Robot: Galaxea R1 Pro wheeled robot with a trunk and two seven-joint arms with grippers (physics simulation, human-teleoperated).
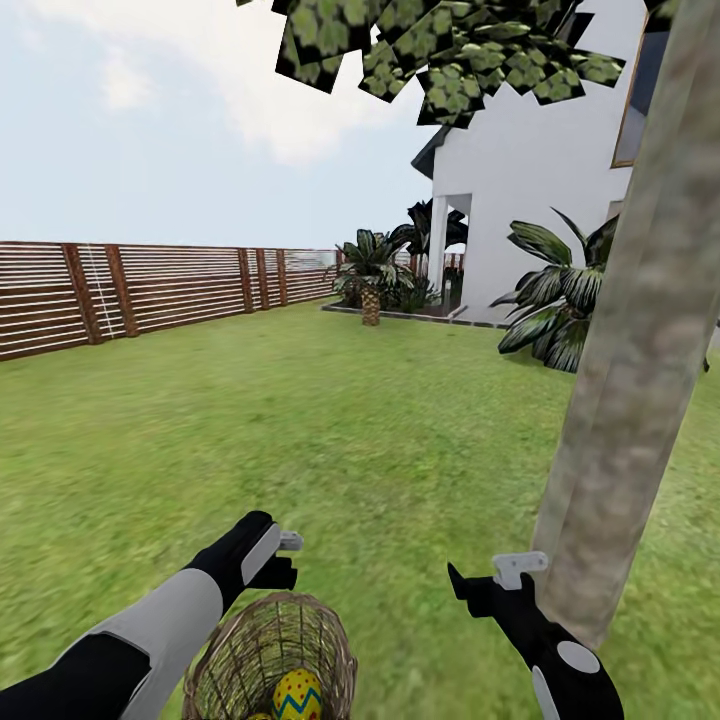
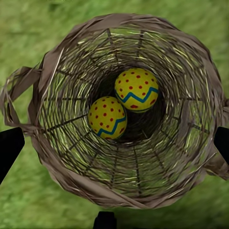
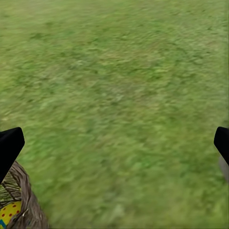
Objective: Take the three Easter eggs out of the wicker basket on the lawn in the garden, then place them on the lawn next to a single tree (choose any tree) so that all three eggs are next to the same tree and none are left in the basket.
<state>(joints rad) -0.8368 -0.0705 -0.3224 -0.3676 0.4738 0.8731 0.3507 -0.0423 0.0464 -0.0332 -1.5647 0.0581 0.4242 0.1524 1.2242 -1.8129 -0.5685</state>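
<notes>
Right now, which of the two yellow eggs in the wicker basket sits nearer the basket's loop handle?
In the left wrist view, the yellow zigzag egg beside the other egg; it lies closer to the loop handle of the brown wicker basket.

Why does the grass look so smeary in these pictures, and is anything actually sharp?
Head view: the lawn is soft and smeared, with no cast shadows under the tree; the leaves look like flat pasted squares. Left wrist view: the wicker basket and two Easter eggs are crisp, the grass around them blurred. Right wrist view: mostly blurry grass, with dark fingers at the edges.

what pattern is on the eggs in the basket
Yellow Easter eggs with red dots and a blue zigzag band; clearest in the left wrist view.
</notes>
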